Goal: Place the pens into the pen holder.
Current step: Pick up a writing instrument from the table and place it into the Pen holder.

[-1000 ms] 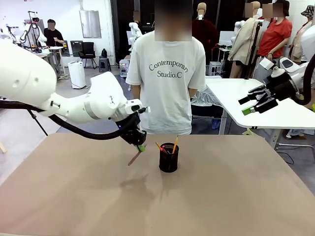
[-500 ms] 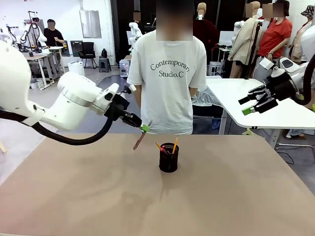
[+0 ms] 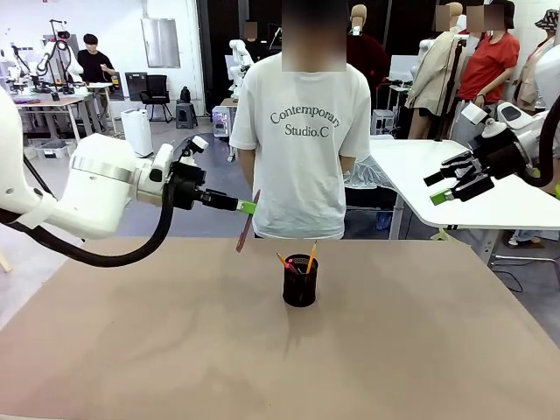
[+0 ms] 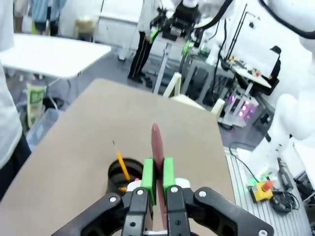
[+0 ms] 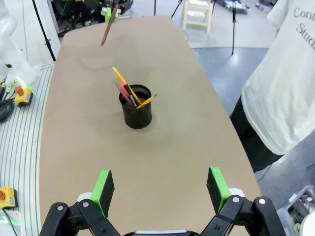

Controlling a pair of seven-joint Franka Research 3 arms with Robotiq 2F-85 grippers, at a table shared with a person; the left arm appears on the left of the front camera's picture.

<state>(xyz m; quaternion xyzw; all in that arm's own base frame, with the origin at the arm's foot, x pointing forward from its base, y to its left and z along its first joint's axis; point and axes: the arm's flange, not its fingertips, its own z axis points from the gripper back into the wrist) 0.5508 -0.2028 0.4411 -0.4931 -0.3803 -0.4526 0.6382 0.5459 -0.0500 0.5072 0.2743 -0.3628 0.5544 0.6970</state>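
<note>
One reddish-brown pen (image 3: 246, 230) hangs pinched in the left gripper (image 3: 248, 207), above the table (image 3: 131, 350) and left of the pen holder (image 3: 300, 281). Carry step, I judge; next needs its tip over the cup mouth. Holder, centre table: one, with several pens and pencils inside. Right gripper (image 3: 455, 187) spread wide, empty, far right.

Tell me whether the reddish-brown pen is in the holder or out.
Out. The left gripper holds the pen in the air, left of and above the holder, tip pointing down.

Black mesh pen holder (image 3: 300, 282); reddish-brown pen (image 3: 246, 227); orange-yellow pencil (image 5: 121, 80); tan table (image 3: 420, 350).
</note>
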